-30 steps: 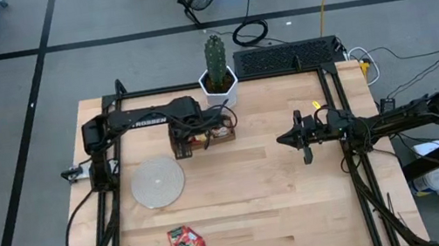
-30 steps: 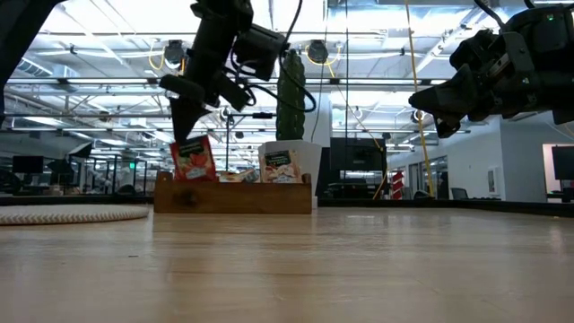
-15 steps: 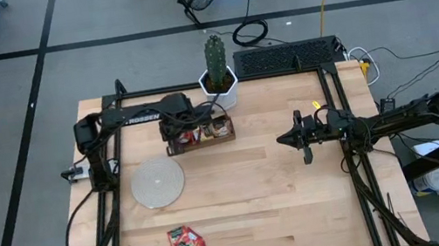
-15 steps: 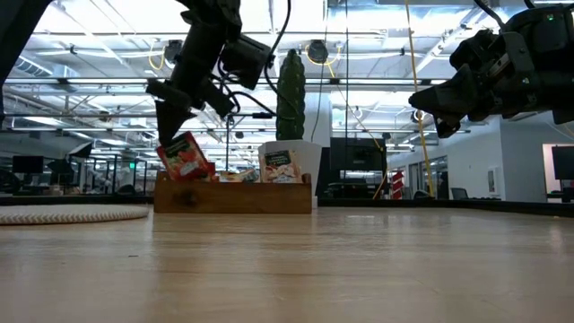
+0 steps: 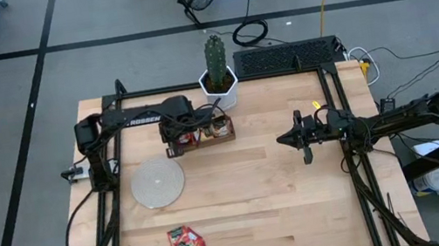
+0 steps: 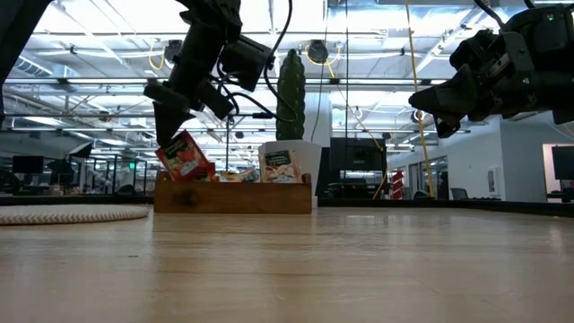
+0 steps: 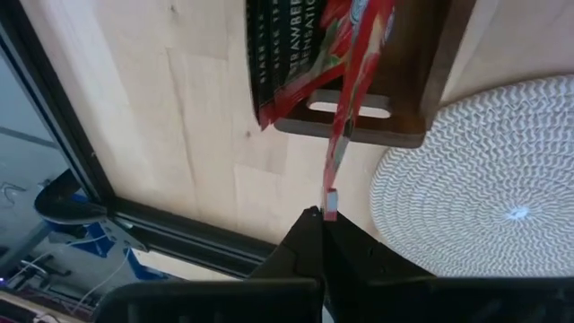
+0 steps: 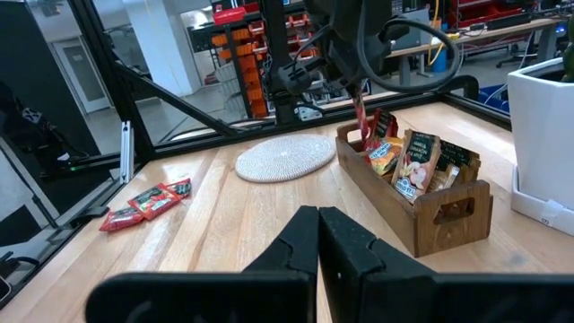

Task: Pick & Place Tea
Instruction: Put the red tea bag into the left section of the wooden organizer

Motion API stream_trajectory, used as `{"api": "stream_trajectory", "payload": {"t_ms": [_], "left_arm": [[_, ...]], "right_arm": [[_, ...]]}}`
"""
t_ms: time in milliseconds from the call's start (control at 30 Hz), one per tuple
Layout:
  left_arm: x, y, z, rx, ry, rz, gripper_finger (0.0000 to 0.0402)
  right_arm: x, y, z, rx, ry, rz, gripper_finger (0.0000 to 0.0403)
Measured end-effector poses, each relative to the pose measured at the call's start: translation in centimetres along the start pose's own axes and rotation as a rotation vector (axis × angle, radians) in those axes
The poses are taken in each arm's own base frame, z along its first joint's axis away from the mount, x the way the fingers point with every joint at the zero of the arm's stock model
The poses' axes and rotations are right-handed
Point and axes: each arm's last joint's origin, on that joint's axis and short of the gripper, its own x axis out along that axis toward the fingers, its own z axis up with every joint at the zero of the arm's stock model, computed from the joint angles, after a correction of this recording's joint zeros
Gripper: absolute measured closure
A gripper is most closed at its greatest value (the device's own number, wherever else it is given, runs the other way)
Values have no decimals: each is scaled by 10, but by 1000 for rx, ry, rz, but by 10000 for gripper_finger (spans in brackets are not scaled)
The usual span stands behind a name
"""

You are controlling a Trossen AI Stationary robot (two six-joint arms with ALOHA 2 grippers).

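My left gripper is shut on a red tea sachet over the left end of the long brown tray. The sachet also shows edge-on in the left wrist view. More sachets stand in the tray's compartments. Several red sachets lie flat on the table near its front edge. My right gripper hovers shut above the table's right half, far from the tray, holding nothing. My left gripper pinches the red sachet's upper edge between its two fingertips, coming from above and slanting down. The sachet hangs tilted below the fingers. Its lower end dips behind the wall of the tray's left end compartment.
A round pale woven disc lies on the table just in front of the tray's left end. A cactus in a white pot stands right behind the tray. Black frame rails run along both table sides. Bare wood lies at the centre.
My left gripper has moved a little toward the table's left edge along the tray, still shut on the red sachet. The sachet stood upright a second ago and now leans, its top tipped toward the left.
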Motion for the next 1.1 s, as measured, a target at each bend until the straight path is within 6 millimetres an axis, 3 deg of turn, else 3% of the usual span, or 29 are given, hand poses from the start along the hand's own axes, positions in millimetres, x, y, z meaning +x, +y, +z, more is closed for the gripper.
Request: {"api": "stream_trajectory", "payload": {"t_ms": [500, 667, 800, 933, 1033, 1100], "left_arm": [[-1, 3, 0, -62, -3, 49, 306], [-19, 5, -3, -77, -86, 132, 275], [-46, 3, -24, -131, -276, 90, 277], [-58, 3, -39, -157, -477, -28, 279], [-51, 0, -38, -141, -538, 40, 299], [-36, -4, -33, -98, -517, 51, 339]], "right_arm": [[0, 0, 0, 0, 0, 0, 403], [0, 0, 0, 0, 0, 0, 403], [0, 0, 0, 0, 0, 0, 403], [0, 0, 0, 0, -1, 0, 403], [0, 0, 0, 0, 0, 0, 403], [0, 0, 0, 0, 0, 0, 403]]}}
